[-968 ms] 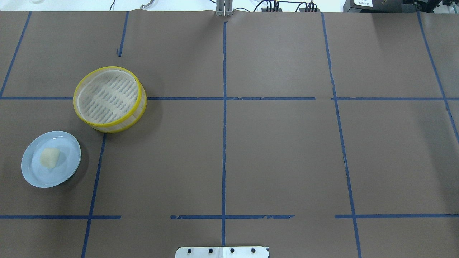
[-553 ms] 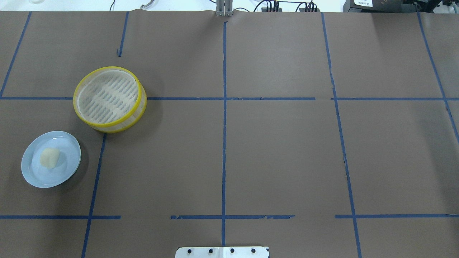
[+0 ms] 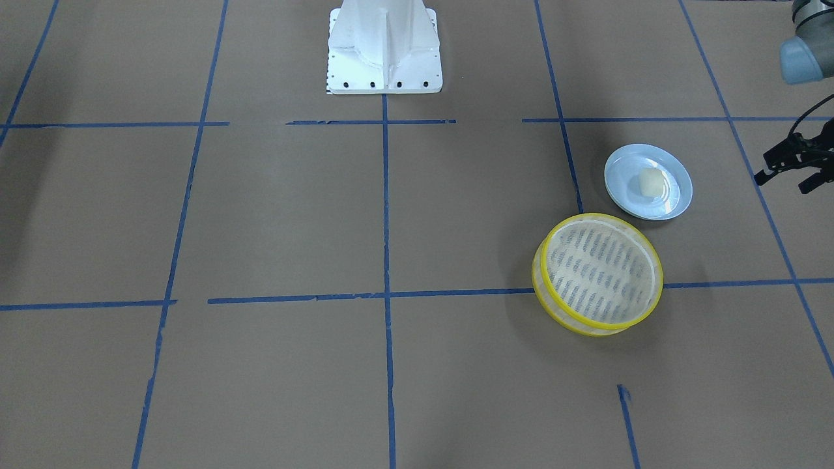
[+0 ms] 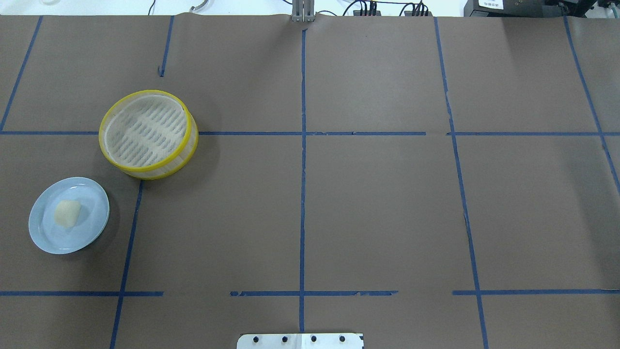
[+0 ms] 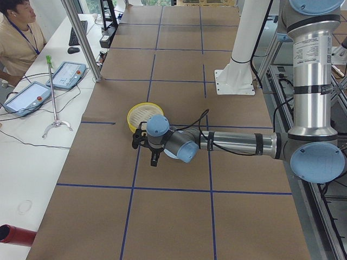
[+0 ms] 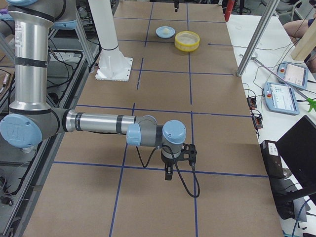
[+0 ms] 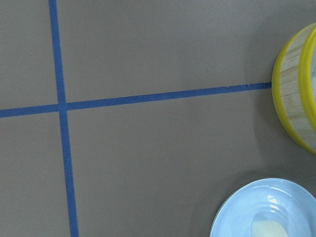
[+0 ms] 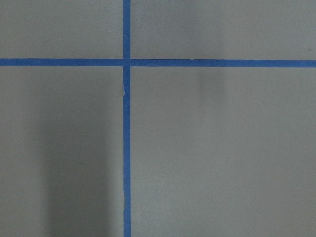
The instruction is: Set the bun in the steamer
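Observation:
The bun (image 4: 67, 213) is a small cream-white lump lying on a pale blue plate (image 4: 92, 230) at the table's left. It also shows in the front-facing view (image 3: 649, 182) and at the bottom edge of the left wrist view (image 7: 269, 228). The steamer (image 4: 160, 170), with its yellow rims, stands beside the plate, with nothing in it. My left gripper (image 3: 782, 182) hangs open and empty above the table, off to the outer side of the plate. My right gripper (image 6: 168, 174) hovers far away over bare paper; it is open.
Brown paper with blue tape lines (image 4: 302, 194) covers the table. The white robot base (image 3: 384, 45) stands at the middle of the near edge. Tablets and cables (image 5: 32, 92) lie on the white side table, where a person sits.

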Action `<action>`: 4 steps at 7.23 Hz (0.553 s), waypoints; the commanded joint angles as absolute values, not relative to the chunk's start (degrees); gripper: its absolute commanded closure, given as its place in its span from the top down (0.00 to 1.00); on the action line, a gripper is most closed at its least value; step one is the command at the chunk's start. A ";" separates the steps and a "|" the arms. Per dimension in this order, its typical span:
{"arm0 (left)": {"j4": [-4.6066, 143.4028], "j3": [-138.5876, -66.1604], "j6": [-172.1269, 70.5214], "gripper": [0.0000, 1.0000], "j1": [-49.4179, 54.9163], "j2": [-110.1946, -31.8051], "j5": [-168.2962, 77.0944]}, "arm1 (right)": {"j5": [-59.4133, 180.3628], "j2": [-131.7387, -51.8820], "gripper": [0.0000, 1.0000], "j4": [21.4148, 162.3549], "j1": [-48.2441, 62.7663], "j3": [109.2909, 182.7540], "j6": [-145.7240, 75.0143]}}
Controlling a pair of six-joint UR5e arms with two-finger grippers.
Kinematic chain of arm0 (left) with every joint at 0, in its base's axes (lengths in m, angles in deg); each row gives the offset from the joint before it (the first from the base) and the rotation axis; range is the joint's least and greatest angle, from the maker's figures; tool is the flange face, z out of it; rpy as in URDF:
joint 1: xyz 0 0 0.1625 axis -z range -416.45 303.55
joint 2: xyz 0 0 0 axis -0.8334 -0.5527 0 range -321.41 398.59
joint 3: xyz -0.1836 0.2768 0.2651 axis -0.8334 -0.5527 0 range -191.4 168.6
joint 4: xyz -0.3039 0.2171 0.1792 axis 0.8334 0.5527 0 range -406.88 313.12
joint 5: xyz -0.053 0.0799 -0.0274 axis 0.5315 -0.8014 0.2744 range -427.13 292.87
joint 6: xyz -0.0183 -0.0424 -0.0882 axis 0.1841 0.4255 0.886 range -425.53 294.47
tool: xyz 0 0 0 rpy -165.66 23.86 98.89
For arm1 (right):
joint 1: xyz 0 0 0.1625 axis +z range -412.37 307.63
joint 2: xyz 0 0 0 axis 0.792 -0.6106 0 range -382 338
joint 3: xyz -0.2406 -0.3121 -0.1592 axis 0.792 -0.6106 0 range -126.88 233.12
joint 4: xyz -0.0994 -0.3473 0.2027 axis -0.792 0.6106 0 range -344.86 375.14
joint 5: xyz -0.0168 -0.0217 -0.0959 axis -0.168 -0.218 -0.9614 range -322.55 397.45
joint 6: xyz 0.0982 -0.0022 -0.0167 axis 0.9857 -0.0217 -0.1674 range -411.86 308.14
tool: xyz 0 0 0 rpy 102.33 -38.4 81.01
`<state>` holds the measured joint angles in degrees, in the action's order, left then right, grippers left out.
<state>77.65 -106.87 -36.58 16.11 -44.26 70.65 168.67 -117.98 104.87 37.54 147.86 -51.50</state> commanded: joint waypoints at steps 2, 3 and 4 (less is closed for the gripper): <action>89.08 -106.94 -20.49 1.00 4.24 -40.24 62.52 | 168.67 -117.98 1.00 104.87 37.54 147.86 -51.50; 89.00 -107.38 -13.48 1.00 -0.76 -40.59 59.63 | 168.67 -118.07 1.00 104.87 37.54 147.86 -51.50; 88.74 -108.86 -10.37 1.00 -3.68 -40.68 57.69 | 168.67 -117.98 1.00 104.87 37.54 147.86 -51.50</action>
